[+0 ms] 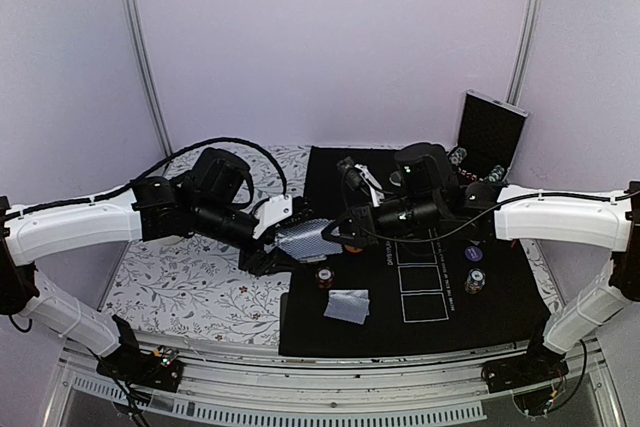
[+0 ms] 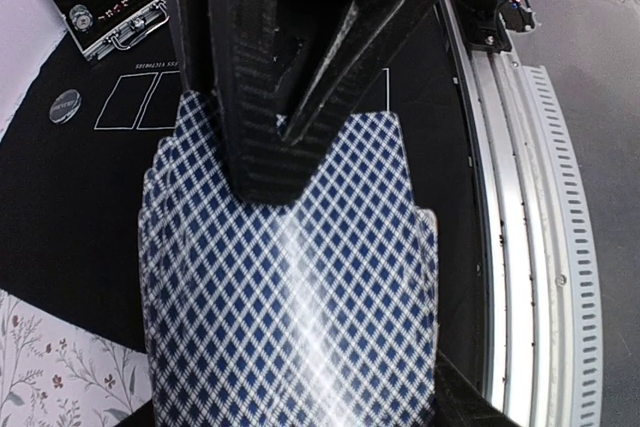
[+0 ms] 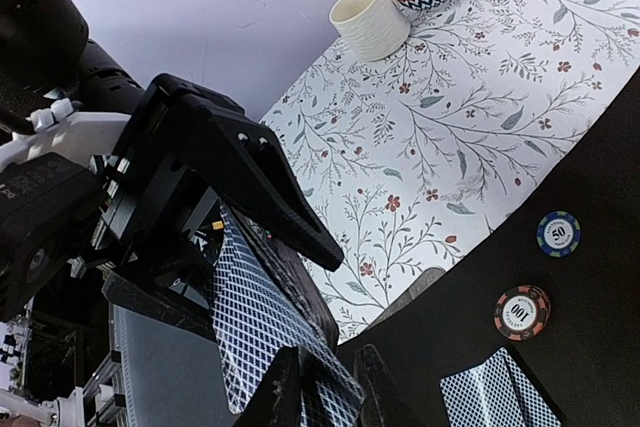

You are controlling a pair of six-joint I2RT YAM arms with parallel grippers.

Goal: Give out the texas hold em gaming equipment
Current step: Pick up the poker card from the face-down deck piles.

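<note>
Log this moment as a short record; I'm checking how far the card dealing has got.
left gripper: shut on deck of cards, held in the air
right gripper: jaws narrow at the deck's edge; grip on a card unclear
dealt cards: small pile, face down on the black mat
chips: red chip and blue chip on the mat, apart
case: open, far right

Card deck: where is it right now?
Top view, centre-left: the card deck is held in the left gripper over the left edge of the black mat, the right gripper at its side.
</note>
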